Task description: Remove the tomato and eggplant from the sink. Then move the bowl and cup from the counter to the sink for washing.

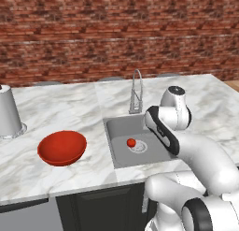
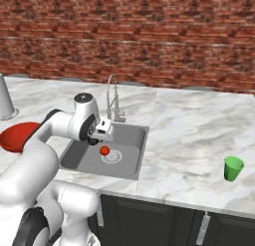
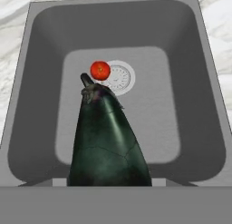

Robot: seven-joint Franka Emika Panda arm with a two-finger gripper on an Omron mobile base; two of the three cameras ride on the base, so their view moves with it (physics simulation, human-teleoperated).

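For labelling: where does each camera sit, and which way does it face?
Left base view: behind-left, facing down at grey square sink, wide red bowl; white arm lower right.
Right base view: behind-right, same sink; arm lower left.
Hand view: on the hand, down into sink; held dark purple oblong eggplant.
Shared: small red tomato.

There are no words, numbers, labels or signs to read on anything here.
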